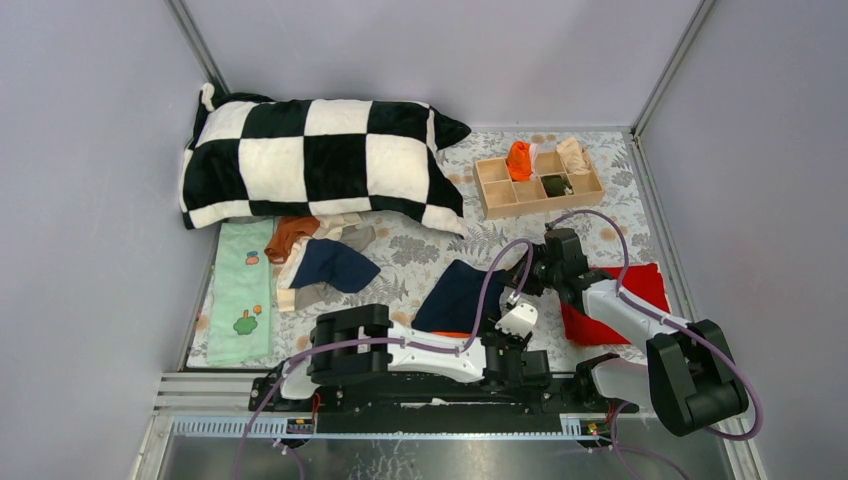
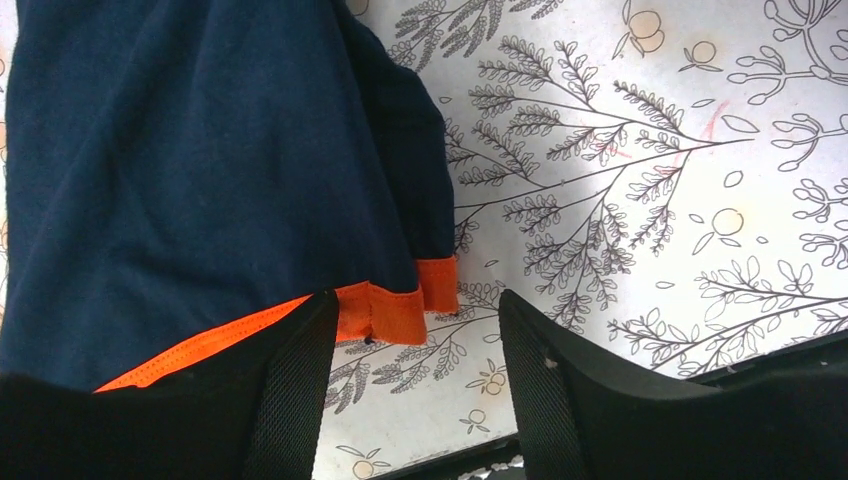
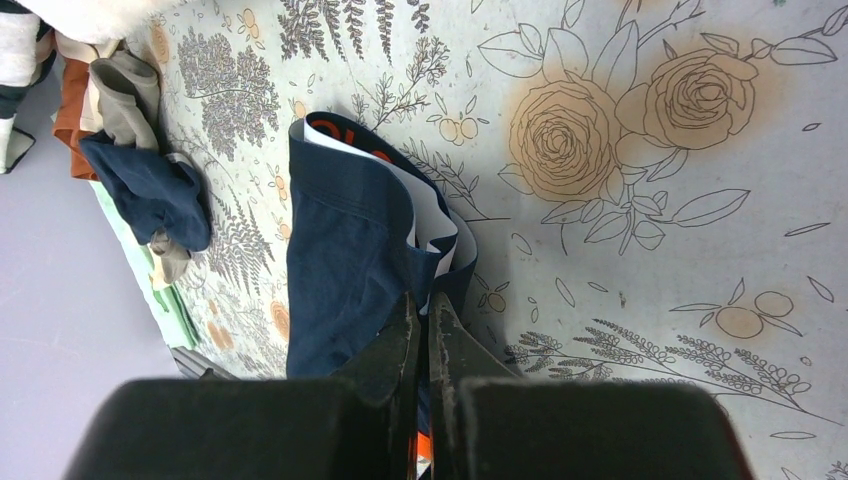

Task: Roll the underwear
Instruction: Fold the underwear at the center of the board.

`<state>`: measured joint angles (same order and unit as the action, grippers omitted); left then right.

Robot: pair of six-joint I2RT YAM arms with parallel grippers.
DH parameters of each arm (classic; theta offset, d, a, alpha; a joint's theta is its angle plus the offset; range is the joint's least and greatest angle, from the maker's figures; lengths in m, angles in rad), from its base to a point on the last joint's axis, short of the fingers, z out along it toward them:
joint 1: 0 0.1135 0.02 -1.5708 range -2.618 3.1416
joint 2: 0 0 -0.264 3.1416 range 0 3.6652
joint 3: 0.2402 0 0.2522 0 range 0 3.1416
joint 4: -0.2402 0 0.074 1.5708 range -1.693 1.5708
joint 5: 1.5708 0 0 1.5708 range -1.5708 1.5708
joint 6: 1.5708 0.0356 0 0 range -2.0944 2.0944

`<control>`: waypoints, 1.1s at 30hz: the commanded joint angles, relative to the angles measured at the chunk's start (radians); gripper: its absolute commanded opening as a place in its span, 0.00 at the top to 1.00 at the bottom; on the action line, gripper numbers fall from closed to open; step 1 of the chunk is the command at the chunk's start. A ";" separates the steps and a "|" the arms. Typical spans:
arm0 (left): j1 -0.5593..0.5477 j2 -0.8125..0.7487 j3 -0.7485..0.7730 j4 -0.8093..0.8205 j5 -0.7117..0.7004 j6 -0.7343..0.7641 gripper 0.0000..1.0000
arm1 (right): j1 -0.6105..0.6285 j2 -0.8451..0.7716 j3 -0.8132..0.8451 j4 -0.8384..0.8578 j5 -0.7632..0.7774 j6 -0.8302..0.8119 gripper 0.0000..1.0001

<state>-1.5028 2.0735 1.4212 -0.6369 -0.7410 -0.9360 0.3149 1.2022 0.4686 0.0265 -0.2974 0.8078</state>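
Top external view: my two arms reach inward over a floral mat (image 1: 420, 250) toward the navy briefs (image 1: 455, 295), which lie near the middle of the table, just ahead of the arm bases. A loose pile of briefs (image 1: 320, 250) in rust, beige and navy waits to the left, below a checked pillow (image 1: 310, 160). A wooden tray (image 1: 490, 195) with compartments sits at the far right; an orange roll (image 1: 518, 160) stands in one of its back cells, which I take to be where finished rolls go. A red cloth (image 1: 650, 285) lies under my right arm.

Right wrist view: the right gripper (image 3: 421, 305) has its fingers pressed together on the near edge of the navy cloth. The far edge is turned back and shows a pale lining. I judge this grip is there to lift or carry the edge over for the first turn of the roll.

Left wrist view: the left gripper (image 2: 415, 305) is spread wide and holds nothing. One finger lies over the orange leg-opening trim, the other over bare mat. I read it as placed to take the corner or pin it flat, so the cloth will not slide while the other arm works.
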 commanded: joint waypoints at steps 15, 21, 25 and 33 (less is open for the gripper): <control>0.028 0.093 0.028 -0.043 -0.028 0.022 0.58 | -0.005 -0.030 0.031 -0.050 -0.026 -0.012 1.00; 0.046 0.095 0.007 -0.043 -0.021 0.017 0.81 | -0.005 -0.043 0.029 -0.063 -0.031 -0.018 1.00; 0.050 0.049 -0.013 -0.009 -0.023 0.040 1.00 | -0.005 -0.056 0.035 -0.095 -0.011 -0.050 1.00; 0.049 -0.275 -0.251 0.291 0.139 0.193 1.00 | -0.005 -0.057 0.109 -0.181 0.048 -0.161 1.00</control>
<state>-1.4620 1.9602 1.2659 -0.5159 -0.6895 -0.8246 0.3145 1.1660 0.5022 -0.1024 -0.2813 0.7265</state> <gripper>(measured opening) 0.014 0.028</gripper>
